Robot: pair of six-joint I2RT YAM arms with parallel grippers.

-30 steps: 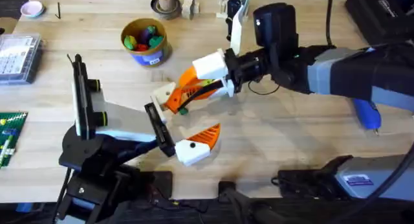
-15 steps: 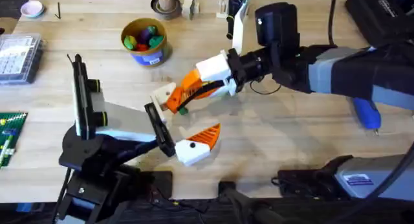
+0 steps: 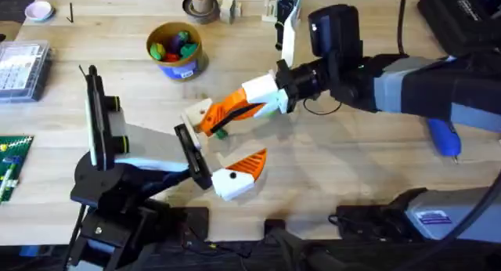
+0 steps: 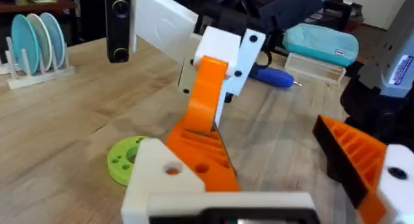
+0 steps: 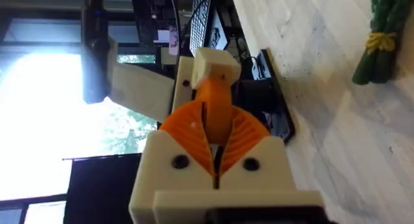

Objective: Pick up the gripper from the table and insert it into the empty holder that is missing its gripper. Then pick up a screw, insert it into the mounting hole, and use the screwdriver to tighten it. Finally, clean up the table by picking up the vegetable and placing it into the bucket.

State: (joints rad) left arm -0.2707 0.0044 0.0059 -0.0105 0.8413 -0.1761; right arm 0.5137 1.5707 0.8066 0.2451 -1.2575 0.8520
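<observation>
Pinching the small orange gripper (image 3: 227, 109) between pressed-together fingers at mid-tabletop (image 3: 352, 169), the right pincer (image 3: 223, 114) holds a piece that looks light, stiff and slippery, best gripped across its flat sides; the left pincer (image 3: 235, 173) stands spread nearby.

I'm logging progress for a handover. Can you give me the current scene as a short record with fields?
right gripper: shut on the orange wedge
orange wedge: pressed up against the white holder; can't tell if fully seated
screwdriver: lying on the table, untouched
vegetable: on the table, not yet in the bucket
stage: insertion under way
</observation>
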